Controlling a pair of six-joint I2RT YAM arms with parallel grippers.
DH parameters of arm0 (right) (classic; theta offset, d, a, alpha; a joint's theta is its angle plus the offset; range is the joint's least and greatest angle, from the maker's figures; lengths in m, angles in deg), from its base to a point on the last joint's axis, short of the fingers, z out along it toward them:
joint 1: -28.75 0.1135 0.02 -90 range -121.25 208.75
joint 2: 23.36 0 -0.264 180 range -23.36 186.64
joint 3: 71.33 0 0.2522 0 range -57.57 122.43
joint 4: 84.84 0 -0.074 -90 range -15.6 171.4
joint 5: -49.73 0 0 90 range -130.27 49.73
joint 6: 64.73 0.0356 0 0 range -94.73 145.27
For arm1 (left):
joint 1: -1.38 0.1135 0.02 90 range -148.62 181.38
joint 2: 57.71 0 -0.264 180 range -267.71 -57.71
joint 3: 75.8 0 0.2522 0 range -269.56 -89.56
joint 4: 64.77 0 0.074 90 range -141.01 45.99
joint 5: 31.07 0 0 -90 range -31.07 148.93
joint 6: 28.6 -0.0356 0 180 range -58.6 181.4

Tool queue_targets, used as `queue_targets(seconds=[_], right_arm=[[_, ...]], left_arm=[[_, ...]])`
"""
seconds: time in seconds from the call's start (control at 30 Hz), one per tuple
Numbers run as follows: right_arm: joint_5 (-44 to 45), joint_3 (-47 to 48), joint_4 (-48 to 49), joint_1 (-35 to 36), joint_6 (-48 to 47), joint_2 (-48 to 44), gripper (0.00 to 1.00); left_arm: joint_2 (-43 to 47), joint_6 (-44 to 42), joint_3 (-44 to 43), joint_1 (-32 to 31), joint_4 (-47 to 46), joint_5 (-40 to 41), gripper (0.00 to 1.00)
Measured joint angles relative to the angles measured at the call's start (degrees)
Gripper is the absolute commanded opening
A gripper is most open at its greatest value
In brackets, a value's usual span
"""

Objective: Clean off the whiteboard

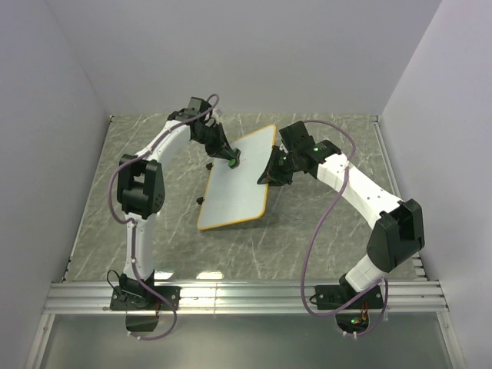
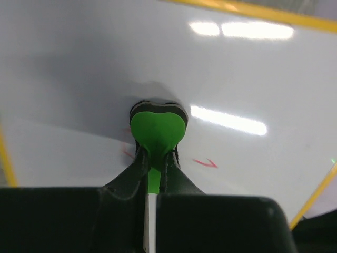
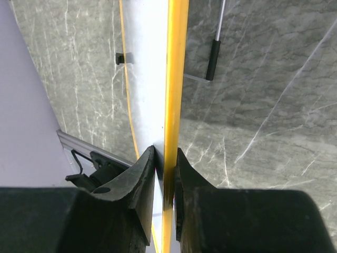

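The grey marbled table (image 1: 330, 231) bears the whiteboard (image 1: 234, 184), whose yellow edge is clamped between the narrow fingers of the right gripper (image 3: 165, 155). The left gripper (image 2: 155, 158) pinches a green eraser (image 2: 158, 126), pressed to the board just ahead of its fingertips. Beside them, short red marks (image 2: 205, 163) are partly hidden and unreadable.

A robotics lab cell: plain pale panels (image 1: 254, 54) close off the far, left and right sides of a marble-patterned bench (image 1: 231, 250), and a cabled left arm (image 1: 141, 191) and right arm (image 1: 361, 196) stand bolted to an aluminium rail (image 1: 246, 296) at its near edge.
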Motion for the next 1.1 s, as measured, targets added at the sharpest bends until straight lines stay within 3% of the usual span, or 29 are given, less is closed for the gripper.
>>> queue_targets(seconds=[0.23,0.47,0.7,0.97,1.1], right_arm=[[0.15,-0.44,0.2,0.0,-0.37,-0.42,0.0],[-0.09,-0.63,0.52,0.0,-0.46,-0.5,0.0],[-0.28,-0.63,0.37,0.0,-0.68,-0.35,0.0],[-0.04,-0.63,-0.68,-0.2,-1.07,0.11,0.0],[-0.24,-0.61,-1.09,-0.5,-1.53,0.37,0.0]], left_arm=[[-4.37,-2.82,1.22,5.16,-0.37,1.18,0.0],[-3.13,-5.09,3.3,5.22,-2.05,1.99,0.0],[-3.54,-9.16,-5.49,-0.74,2.82,7.23,0.0],[2.27,-11.32,-6.75,-10.25,0.61,6.75,0.0],[2.45,-11.34,-7.8,-11.61,0.66,6.6,0.0]])
